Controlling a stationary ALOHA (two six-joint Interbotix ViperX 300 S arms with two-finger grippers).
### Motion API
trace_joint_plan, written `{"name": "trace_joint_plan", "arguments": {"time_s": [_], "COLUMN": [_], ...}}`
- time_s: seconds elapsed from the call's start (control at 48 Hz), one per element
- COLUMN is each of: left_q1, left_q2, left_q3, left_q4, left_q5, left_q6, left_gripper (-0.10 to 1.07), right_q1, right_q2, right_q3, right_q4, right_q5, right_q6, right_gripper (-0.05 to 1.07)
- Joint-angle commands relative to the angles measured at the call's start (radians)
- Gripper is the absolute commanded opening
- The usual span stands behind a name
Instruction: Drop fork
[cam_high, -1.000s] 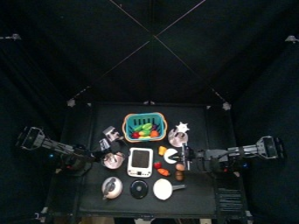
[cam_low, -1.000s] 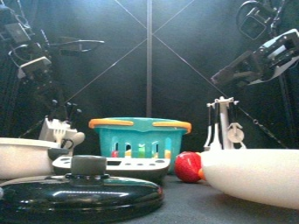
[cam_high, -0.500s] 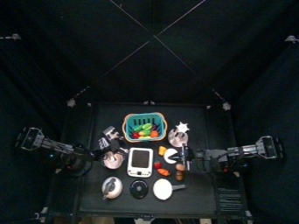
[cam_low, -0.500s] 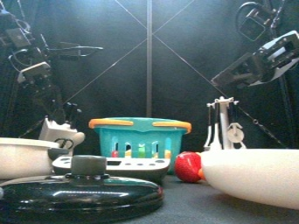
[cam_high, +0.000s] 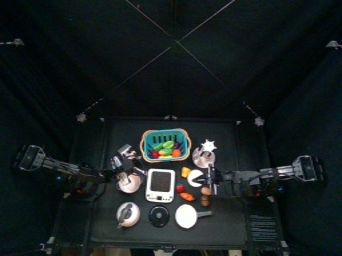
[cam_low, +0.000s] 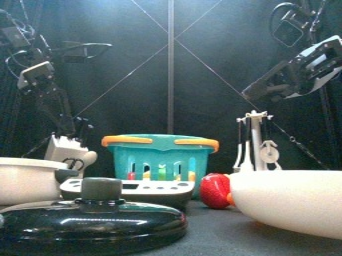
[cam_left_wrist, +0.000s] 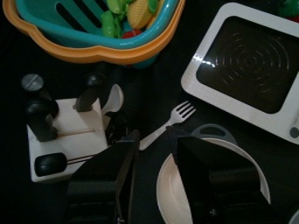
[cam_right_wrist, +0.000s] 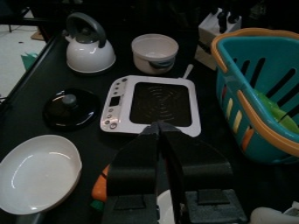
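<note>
A white fork (cam_left_wrist: 170, 121) lies flat on the black table between the white utensil rack (cam_left_wrist: 65, 131) and a white bowl (cam_left_wrist: 201, 179). My left gripper (cam_left_wrist: 156, 159) hangs open and empty just above the fork's handle end. In the top view it is at the table's left (cam_high: 115, 180). My right gripper (cam_right_wrist: 163, 131) is shut and empty to the right of the white cooker (cam_right_wrist: 152, 103). It rests at the table's right in the top view (cam_high: 222, 180).
A teal basket with an orange rim (cam_high: 163, 146) holds toy food at the back. A kettle (cam_high: 128, 212), black lid (cam_high: 160, 216) and white frying pan line the front. A red fruit (cam_low: 217, 188) and a utensil stand (cam_low: 254, 140) are at the right.
The left arm has drawn back a little toward the left and risen slightly. The right arm has not moved.
</note>
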Motion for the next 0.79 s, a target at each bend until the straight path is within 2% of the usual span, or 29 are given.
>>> {"name": "trace_joint_plan", "arguments": {"time_s": [0.0, 0.292, 0.562, 0.771], "left_q1": [0.003, 0.023, 0.046, 0.041], "left_q2": [-0.017, -0.104, -0.118, -0.152], "left_q3": [-0.009, -0.003, 0.002, 0.0], "left_q4": [0.005, 0.006, 0.002, -0.046], "left_q5": [-0.003, -0.002, -0.012, -0.017], "left_q6": [0.002, 0.0, 0.0, 0.0], "left_gripper": [0.73, 0.73, 0.73, 0.73], "right_q1": [-0.003, -0.009, -0.025, -0.025], "right_q2": [-0.005, -0.003, 0.031, 0.038], "right_q3": [-0.02, -0.058, -0.092, -0.094], "right_q4": [0.002, 0.002, 0.002, -0.003], "right_q5": [-0.003, -0.003, -0.003, -0.003], "right_q6": [0.002, 0.0, -0.002, -0.002], "right_gripper": [0.02, 0.02, 0.02, 0.02]}}
